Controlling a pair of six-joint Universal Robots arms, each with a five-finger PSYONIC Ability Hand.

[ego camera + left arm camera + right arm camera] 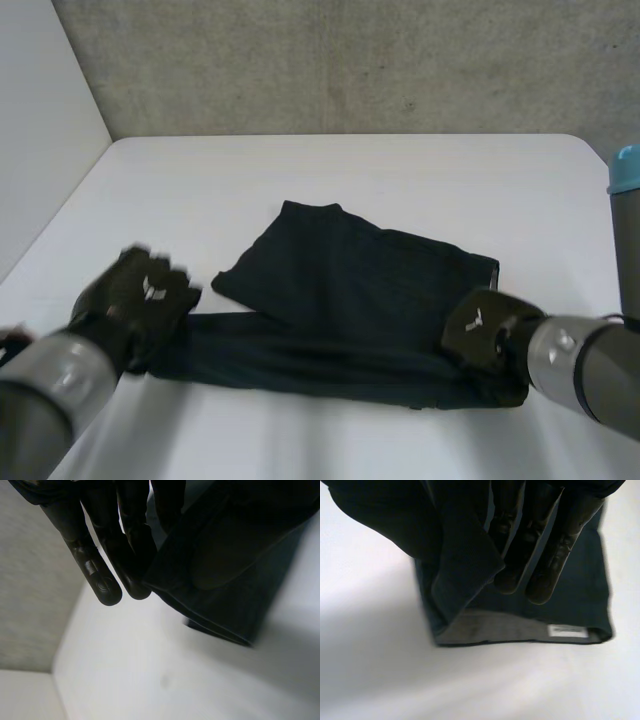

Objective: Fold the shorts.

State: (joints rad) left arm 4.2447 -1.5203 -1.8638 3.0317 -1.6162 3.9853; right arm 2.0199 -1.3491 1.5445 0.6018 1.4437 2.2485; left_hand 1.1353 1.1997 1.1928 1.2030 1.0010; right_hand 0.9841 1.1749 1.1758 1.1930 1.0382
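Observation:
Dark shorts lie on the white table, with a long strip along the near side and a folded part angled away behind it. My left hand is at the strip's left end. In the left wrist view its fingers pinch a lifted edge of the shorts. My right hand is at the right end. In the right wrist view its fingers hold a raised fold of the shorts above the grey inner waistband with a white label.
A rough grey wall runs along the table's far edge, and a pale panel stands at the left. My right arm's blue-capped joint rises at the right edge. Bare tabletop surrounds the shorts.

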